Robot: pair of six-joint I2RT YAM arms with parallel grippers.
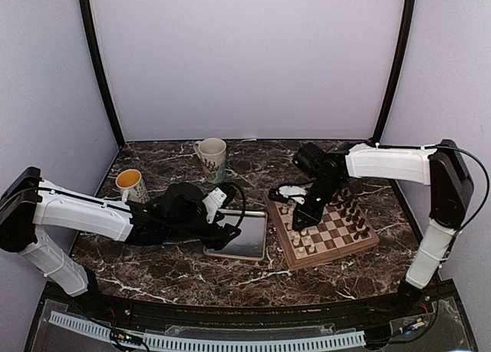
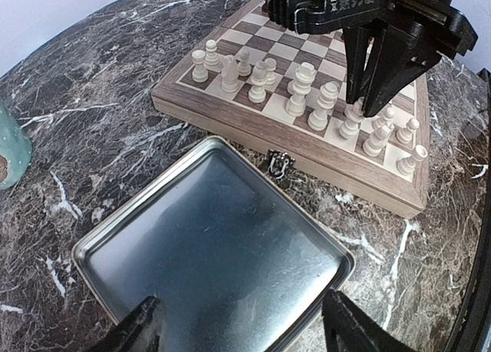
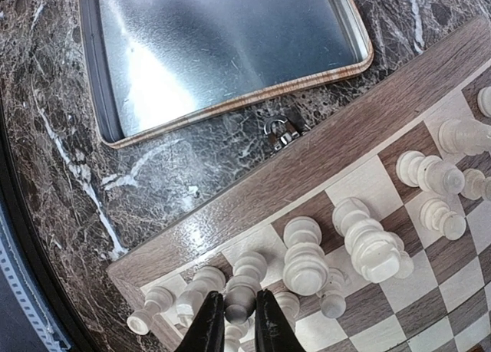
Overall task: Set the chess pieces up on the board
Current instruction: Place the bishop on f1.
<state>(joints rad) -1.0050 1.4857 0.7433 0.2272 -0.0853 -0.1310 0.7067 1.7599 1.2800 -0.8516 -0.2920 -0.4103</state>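
Across the whole top view: one dark marble table point(image 1: 153, 268).
- Board point(image 1: 330, 261), right of centre, tilted, opened flat, with a small unfastened clasp on the edge facing the tray.
- Metal tray point(image 1: 242, 241), centre of the frame, just beside the board's left edge; nothing lay in it.
- Two mugs, one white point(image 1: 212, 156) at upper centre and one yellow point(image 1: 132, 185) to its left, both well apart from the board.
- White chess pieces point(image 2: 299, 91), gathered in two uneven rows along the board edge nearest the tray.
- Dark pieces point(image 1: 354, 214), ranked on the opposite side.

Progress, as judged: with the tray bare and both colours on the board, the set-up looked nearly complete; what was left seemed to be seating the last white piece and squaring up the rows.

Pose:
- Right arm point(image 1: 387, 164) reached in from the right, wrist bent steeply down over the white rows.
- Right gripper point(image 3: 239, 325) was pinched narrowly on one white piece point(image 3: 239, 304) in the row nearest the edge.
- Left arm point(image 1: 80, 214) lay low across the left of the frame.
- Left gripper point(image 2: 245, 333) was spread wide above the tray, holding nothing.
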